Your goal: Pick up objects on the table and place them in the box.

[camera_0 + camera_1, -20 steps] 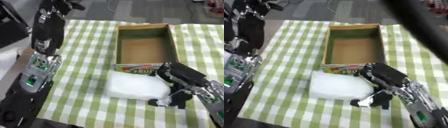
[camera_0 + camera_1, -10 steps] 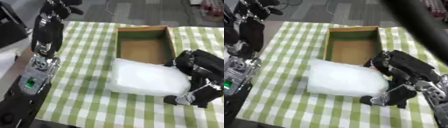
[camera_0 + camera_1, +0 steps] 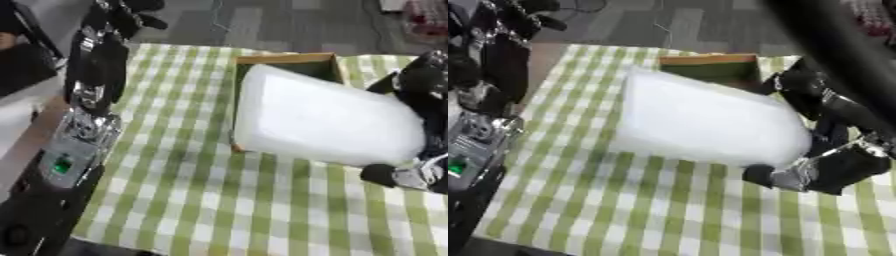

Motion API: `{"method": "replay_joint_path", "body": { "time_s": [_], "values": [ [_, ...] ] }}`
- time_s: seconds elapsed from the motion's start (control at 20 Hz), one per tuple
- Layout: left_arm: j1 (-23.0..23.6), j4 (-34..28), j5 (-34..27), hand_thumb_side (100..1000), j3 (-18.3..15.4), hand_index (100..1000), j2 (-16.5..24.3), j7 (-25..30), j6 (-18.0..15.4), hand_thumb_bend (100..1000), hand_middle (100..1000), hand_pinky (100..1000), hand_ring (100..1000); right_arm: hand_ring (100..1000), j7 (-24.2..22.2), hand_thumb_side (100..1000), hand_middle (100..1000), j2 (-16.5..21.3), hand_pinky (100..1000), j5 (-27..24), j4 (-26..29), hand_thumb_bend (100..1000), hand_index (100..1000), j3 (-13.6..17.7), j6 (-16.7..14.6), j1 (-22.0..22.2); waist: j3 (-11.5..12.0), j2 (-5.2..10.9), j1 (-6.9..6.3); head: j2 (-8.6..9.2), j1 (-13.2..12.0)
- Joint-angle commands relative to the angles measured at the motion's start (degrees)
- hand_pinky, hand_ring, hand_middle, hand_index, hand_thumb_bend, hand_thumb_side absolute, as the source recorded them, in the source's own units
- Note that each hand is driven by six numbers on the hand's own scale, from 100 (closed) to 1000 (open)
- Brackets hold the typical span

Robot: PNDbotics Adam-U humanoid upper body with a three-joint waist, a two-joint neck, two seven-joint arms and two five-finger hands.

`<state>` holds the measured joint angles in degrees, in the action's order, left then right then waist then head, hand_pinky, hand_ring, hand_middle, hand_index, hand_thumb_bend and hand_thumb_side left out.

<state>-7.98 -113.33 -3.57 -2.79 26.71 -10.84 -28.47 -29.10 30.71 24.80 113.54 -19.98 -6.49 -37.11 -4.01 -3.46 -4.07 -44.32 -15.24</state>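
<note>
A big white, soft-looking plastic packet, pillow-shaped and tilted, sits in my right hand, lifted over the near end of the open brown cardboard box. It hides most of the box; only the far wall shows.

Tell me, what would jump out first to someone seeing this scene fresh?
A big white pillowy bag, held up by the robot's right hand, fills the middle and hides most of the cardboard box behind it. Under everything lies a green-and-white checked cloth. The black and silver left arm runs along the left edge.
</note>
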Motion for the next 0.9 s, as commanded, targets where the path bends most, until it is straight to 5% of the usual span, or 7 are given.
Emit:
{"method": "replay_joint_path", "body": {
  "time_s": [0.05, 0.9],
  "values": [
    [-0.55, -1.23, 0.42, 919, -0.49, 869, 1.91, -0.21, -0.06, 586, 800, 602, 742, 100, 1.45, 545, 179, 1.77, 100, -0.95, 1.06, 471, 362, 1.55, 0.62, -1.88, 0.22, 0.67, 0.2, 0.28, -0.68],
    [-2.61, -1.27, 0.05, 918, 0.02, 870, 0.93, 0.26, -1.16, 589, 799, 604, 742, 100, 9.87, 525, 187, 2.17, 100, 2.15, -6.48, 491, 351, 1.43, -2.0, -5.19, 3.35, -1.26, 0.65, 2.87, 4.35]
  ]
}}
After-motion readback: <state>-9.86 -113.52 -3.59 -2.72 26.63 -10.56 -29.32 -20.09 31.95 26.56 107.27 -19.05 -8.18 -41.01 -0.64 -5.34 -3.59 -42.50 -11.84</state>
